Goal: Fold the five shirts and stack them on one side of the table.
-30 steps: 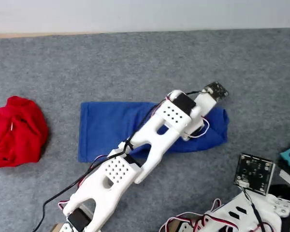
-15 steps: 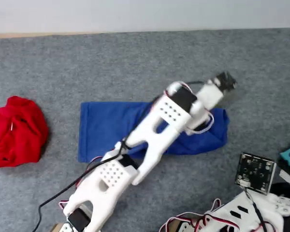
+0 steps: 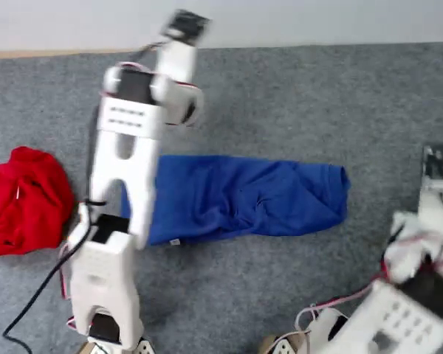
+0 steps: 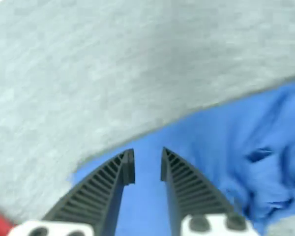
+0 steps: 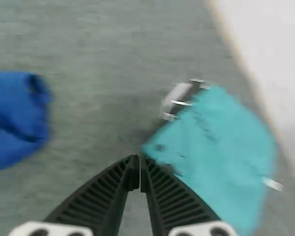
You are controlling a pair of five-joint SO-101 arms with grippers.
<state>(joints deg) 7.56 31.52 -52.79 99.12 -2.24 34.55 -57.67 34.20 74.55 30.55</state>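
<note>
A blue shirt (image 3: 236,195) lies spread lengthwise in the middle of the grey table, rumpled at its right end. My left arm stands over the shirt's left end, and its gripper (image 3: 186,112) hangs just past the shirt's far edge. In the left wrist view that gripper (image 4: 147,156) is open by a narrow gap, empty, above the edge of the blue shirt (image 4: 226,162). A crumpled red shirt (image 3: 26,199) sits at the far left. My right gripper (image 5: 136,164) is shut and empty beside a teal shirt (image 5: 216,142), with the blue shirt (image 5: 14,118) farther off.
The right arm (image 3: 421,280) takes up the table's near right corner. A small white object (image 5: 179,98) lies at the teal shirt's edge. Bare grey cloth (image 3: 317,96) runs behind the blue shirt up to the back wall.
The left arm has swung from the blue shirt's right end to its left far side, leaving the shirt's right part uncovered. The right arm has moved farther onto the table at the right.
</note>
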